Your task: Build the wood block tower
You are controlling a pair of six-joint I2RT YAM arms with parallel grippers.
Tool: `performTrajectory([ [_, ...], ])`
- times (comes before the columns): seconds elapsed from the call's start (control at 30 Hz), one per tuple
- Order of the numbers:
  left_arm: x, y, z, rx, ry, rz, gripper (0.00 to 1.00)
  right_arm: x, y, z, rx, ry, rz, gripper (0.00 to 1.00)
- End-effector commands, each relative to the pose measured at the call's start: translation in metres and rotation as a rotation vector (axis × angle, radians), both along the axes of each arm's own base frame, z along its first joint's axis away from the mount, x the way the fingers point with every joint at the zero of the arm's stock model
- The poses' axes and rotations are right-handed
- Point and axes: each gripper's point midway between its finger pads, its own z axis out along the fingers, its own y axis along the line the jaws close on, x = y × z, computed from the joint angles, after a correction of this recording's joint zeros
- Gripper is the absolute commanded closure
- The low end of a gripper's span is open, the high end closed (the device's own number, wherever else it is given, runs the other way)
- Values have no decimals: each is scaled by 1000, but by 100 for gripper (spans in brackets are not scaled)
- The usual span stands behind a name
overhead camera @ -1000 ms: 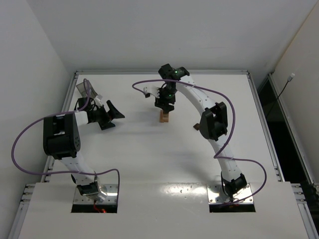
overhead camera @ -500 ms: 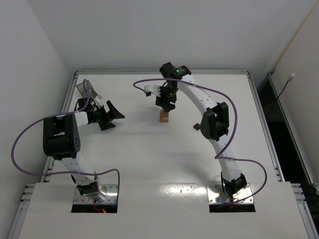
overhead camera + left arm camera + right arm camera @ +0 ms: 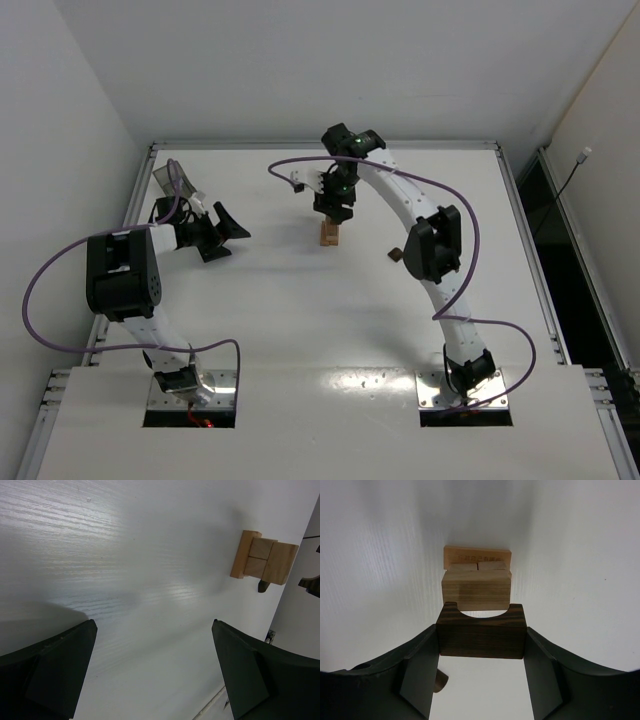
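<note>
The tower [image 3: 329, 235] is a short stack of light tan wood blocks in the middle of the table, also seen in the right wrist view [image 3: 477, 580] and the left wrist view [image 3: 262, 560]. My right gripper [image 3: 334, 207] hangs right over it, shut on the dark brown arch block [image 3: 481, 637], one finger on each end, the arch's notch facing the stack. Whether the arch touches the stack I cannot tell. My left gripper [image 3: 228, 228] stands wide open to the left of the tower with nothing between its fingers [image 3: 50, 670].
A small dark block [image 3: 396, 254] lies on the table right of the tower, near the right arm's elbow. A dark translucent tray [image 3: 165, 176] sits at the far left corner. A raised rim [image 3: 320, 145] runs along the table's far edge.
The right wrist has shifted very slightly toward the far side with the arch in its grip. The left arm has not moved.
</note>
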Motion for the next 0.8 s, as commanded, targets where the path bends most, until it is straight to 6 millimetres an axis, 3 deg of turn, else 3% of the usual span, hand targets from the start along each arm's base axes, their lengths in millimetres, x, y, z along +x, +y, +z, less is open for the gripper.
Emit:
performTrajectory([
  [0.0, 4, 1, 15, 5, -62, -3, 0, -3, 10, 37, 63, -57, 37, 85],
  [0.37, 4, 1, 15, 5, -62, -3, 0, -10, 21, 28, 47, -45, 61, 85],
  [0.77, 4, 1, 15, 5, -62, -3, 0, -3, 22, 13, 26, -44, 56, 85],
])
